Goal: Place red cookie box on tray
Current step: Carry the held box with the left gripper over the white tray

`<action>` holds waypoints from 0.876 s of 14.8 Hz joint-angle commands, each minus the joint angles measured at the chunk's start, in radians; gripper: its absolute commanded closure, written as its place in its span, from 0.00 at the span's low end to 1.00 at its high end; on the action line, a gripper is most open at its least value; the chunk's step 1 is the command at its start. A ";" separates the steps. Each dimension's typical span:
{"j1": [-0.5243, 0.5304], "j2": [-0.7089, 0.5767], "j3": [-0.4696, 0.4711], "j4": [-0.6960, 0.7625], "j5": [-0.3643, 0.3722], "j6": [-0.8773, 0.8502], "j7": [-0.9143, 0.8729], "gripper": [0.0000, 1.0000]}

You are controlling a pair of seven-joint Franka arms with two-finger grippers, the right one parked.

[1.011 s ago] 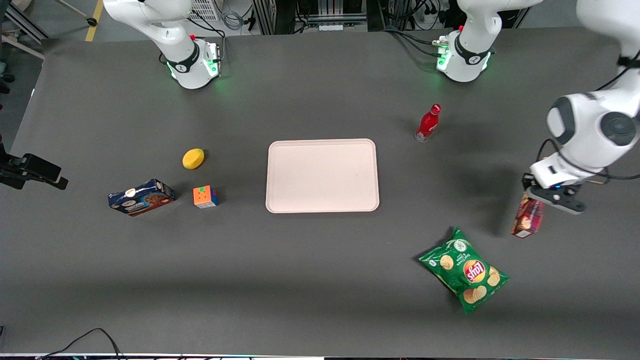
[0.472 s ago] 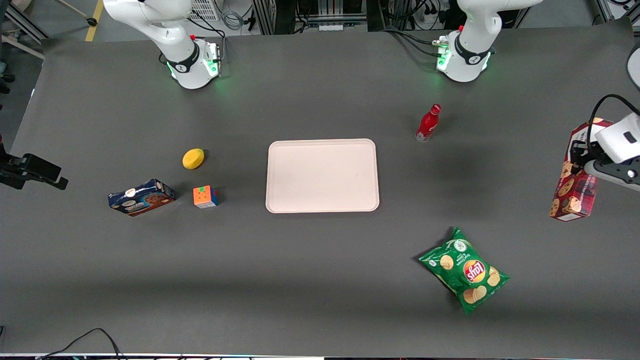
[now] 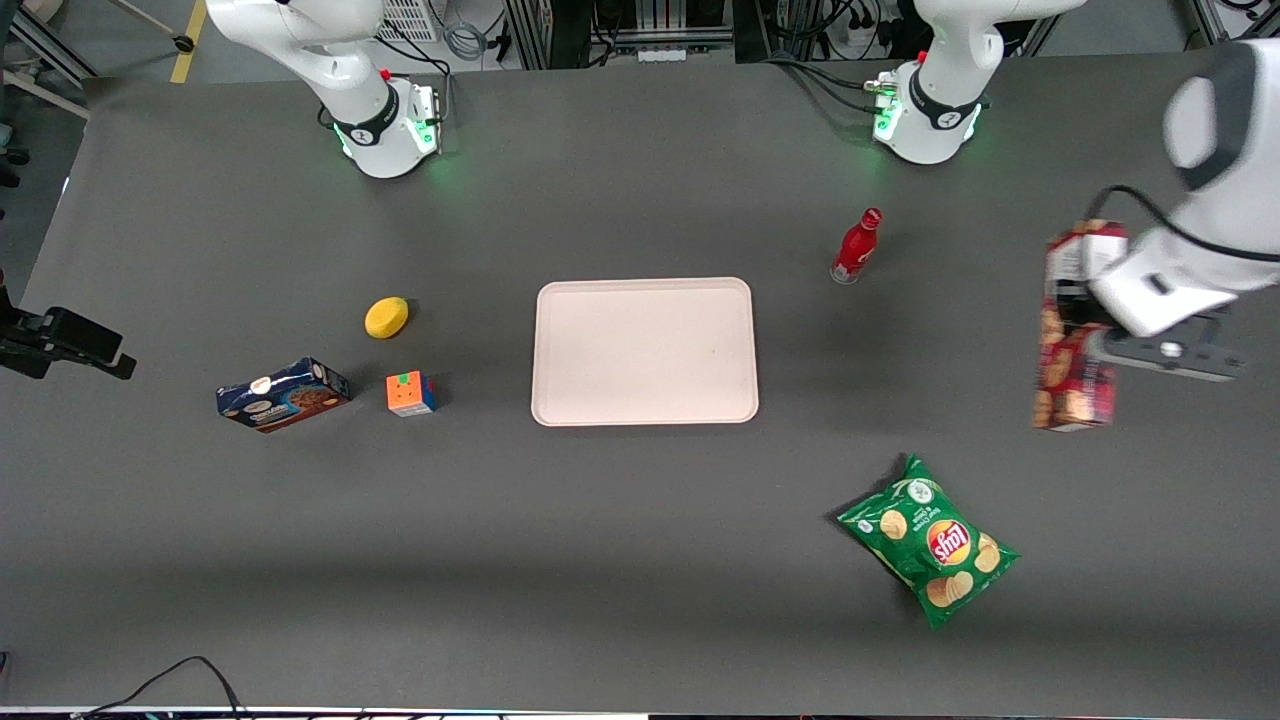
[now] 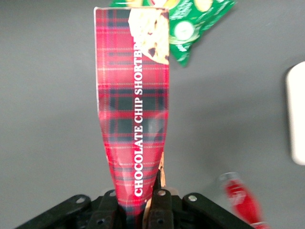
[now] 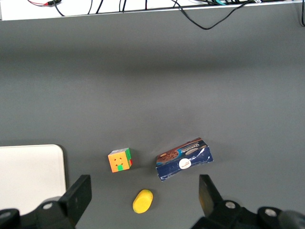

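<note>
Gripper (image 4: pixel 138 210) clamped on one end of the red cookie box (image 3: pixel 1072 330), carton held lifted above the table (image 3: pixel 640 560) toward the working arm's end. Box is well apart from the tray (image 3: pixel 644 350); the green chip bag (image 3: pixel 929 540) lies nearer the front camera.
</note>
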 commanded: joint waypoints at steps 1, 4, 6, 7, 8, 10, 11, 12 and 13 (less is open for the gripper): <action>-0.012 -0.015 -0.222 0.017 -0.018 -0.042 -0.402 1.00; -0.014 0.012 -0.423 0.019 -0.024 0.006 -0.660 1.00; -0.014 0.043 -0.515 0.017 -0.024 0.041 -0.766 1.00; -0.015 0.060 -0.552 0.013 -0.024 0.069 -0.803 1.00; -0.017 0.078 -0.584 0.008 -0.023 0.098 -0.851 1.00; -0.037 0.136 -0.630 -0.001 -0.006 0.158 -0.950 1.00; -0.048 0.161 -0.640 -0.019 -0.004 0.203 -0.987 1.00; -0.058 0.179 -0.643 -0.048 0.005 0.263 -1.013 1.00; -0.068 0.193 -0.641 -0.083 0.034 0.318 -1.020 1.00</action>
